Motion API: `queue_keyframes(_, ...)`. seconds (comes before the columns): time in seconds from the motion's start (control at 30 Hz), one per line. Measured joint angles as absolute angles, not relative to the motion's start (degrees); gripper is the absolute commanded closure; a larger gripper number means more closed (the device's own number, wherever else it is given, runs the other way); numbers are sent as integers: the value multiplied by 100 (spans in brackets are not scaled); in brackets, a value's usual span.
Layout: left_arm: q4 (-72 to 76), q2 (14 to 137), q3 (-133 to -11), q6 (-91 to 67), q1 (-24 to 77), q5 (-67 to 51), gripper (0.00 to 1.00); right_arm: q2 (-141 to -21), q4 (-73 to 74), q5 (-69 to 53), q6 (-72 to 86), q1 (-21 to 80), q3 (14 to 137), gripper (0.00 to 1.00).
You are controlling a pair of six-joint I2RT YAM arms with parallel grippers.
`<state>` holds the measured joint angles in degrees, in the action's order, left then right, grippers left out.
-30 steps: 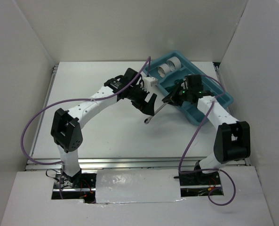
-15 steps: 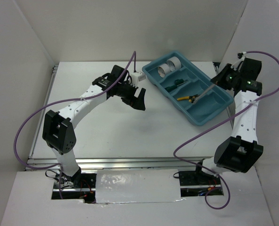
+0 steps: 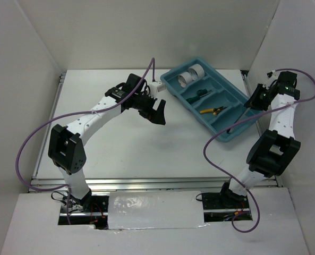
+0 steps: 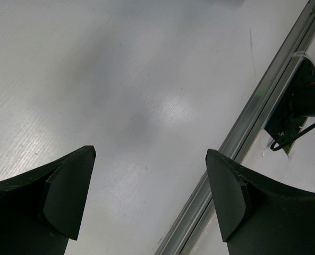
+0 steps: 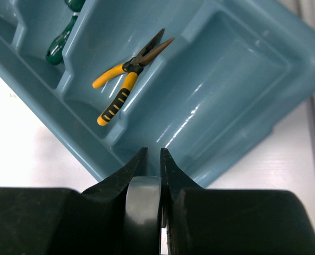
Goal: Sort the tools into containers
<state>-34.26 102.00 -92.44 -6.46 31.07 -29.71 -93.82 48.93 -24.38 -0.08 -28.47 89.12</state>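
Note:
The teal tray [image 3: 221,136] lies at the far right of the table. It holds two tape rolls [image 3: 189,79], the green-handled screwdrivers [image 3: 198,95] and the yellow-handled pliers [image 3: 213,111]. My right gripper [image 3: 252,102] hovers at the tray's right end, shut on the silver wrench [image 5: 143,202], which shows edge-on between the jaws. In the right wrist view the gripper [image 5: 153,151] is above the large end compartment [image 5: 242,79], with the pliers [image 5: 126,85] and a screwdriver [image 5: 59,42] in the compartments beyond. My left gripper [image 3: 159,112] is open and empty over bare table [image 4: 151,154].
An aluminium rail [image 4: 242,138] runs along the table edge below the left gripper. White walls enclose the table on three sides. Purple cables [image 3: 221,133] loop from both arms, and the right one hangs over the tray's near corner.
My right arm has swung from the table's middle to the tray's right end, carrying the wrench. The left arm drew back a little to the left and has held still since.

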Motion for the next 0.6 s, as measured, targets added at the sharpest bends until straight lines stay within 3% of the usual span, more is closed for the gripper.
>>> queue_keyframes(0.23,-3424,10184,-9168,-644,3122,-2963,1,-10009,4810,-2421,123,-2550,8917,100)
queue_keyframes(0.3,-3426,10184,-9159,-644,3122,-2963,1,-10250,4814,-2421,193,-2523,8936,96)
queue_keyframes(0.33,-3424,10184,-9159,-644,3122,-2963,1,-10405,4821,-2403,233,-2515,8945,92)
queue_keyframes(0.43,-3424,10182,-9159,-644,3122,-2963,1,-10722,4847,-2215,349,-2469,8958,67)
queue_keyframes(0.47,-3424,10182,-9159,-644,3122,-2963,1,-10757,4858,-2132,366,-2458,8956,48)
queue_keyframes(0.6,-3422,10182,-9159,-646,3120,-2961,1,-10761,4869,-1691,436,-2292,8971,31)
